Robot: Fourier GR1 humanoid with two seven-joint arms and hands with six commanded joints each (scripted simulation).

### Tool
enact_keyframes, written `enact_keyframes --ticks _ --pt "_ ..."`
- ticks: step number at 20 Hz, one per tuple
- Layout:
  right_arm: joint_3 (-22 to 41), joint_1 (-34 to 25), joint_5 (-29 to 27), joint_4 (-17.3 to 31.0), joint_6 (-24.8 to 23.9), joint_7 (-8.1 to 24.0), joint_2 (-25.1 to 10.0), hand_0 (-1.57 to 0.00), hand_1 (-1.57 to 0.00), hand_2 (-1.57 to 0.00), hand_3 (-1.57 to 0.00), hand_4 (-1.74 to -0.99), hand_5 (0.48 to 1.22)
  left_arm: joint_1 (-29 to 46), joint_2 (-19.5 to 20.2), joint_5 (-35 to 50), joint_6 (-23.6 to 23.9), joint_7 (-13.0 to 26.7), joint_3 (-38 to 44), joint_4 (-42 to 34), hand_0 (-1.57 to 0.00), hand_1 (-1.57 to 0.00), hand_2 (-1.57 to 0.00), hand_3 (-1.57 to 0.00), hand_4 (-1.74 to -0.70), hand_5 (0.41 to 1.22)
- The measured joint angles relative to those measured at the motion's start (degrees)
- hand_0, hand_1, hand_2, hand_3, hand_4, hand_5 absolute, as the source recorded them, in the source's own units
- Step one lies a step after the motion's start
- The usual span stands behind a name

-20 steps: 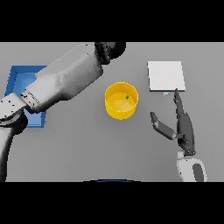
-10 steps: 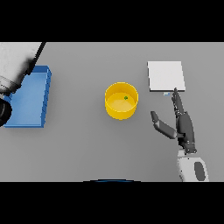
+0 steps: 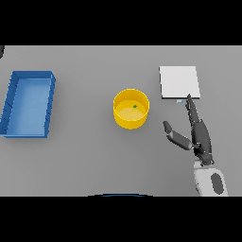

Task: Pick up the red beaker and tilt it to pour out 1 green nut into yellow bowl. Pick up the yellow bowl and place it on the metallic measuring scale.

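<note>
So the yellow bowl (image 3: 131,109) sits mid-bench with one green nut (image 3: 134,106) inside. Right hand (image 3: 196,133) lies flat, fingers straight, thumb spread, tips near the scale (image 3: 178,82). Blue tray (image 3: 28,102) far left.

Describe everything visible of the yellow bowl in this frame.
The yellow bowl is a round, straight-walled container in plain bright yellow, with a matte, plastic-like look. It stands upright on the grey table near the middle, open side up. A single small green nut lies inside on its floor, towards the far right. Nothing grips or touches the bowl: the right hand lies apart to its right with straight fingers, the measuring scale sits further right and back, and the blue tray is off to the left.
</note>
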Motion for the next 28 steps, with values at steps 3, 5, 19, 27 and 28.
enact_keyframes --ticks 3,5,19,27,28 --pt "0.47 -0.05 1.07 0.56 0.01 0.77 -0.45 0.0 0.0 0.0 0.0 -1.21 0.631 8.8 2.33 6.37 5.48 5.88 2.35 -8.27 -1.57 -1.57 -1.57 -1.46 -1.74 1.221" --pt "0.53 -0.57 1.41 0.35 -0.05 1.03 -0.82 0.0 0.0 0.0 0.0 -1.21 0.649 16.54 4.54 9.55 8.26 10.86 2.39 -16.47 -1.57 -1.57 -1.57 -1.45 -1.74 1.221" --pt "1.35 0.36 2.51 -1.04 -0.17 1.85 -1.01 0.0 0.0 0.0 0.0 -1.205 0.664 41.17 9.03 18.0 23.49 26.25 -2.6 -44.04 -1.57 -1.57 -1.57 -1.55 -1.74 0.967" --pt "1.51 1.61 2.72 -1.56 -0.38 0.58 -1.03 0.0 0.0 0.0 0.0 -1.182 0.667 42.88 14.49 25.0 10.25 26.33 -6.51 -48.95 -0.6 -0.48 -0.49 -0.46 -0.92 0.723" --pt "1.23 1.36 2.23 -1.94 -0.13 1.17 -1.29 0.0 0.0 0.0 0.0 -1.184 0.667 43.14 15.04 25.66 8.78 26.02 -6.51 -49.29 -0.48 -0.39 -0.39 -0.37 -0.88 0.71"
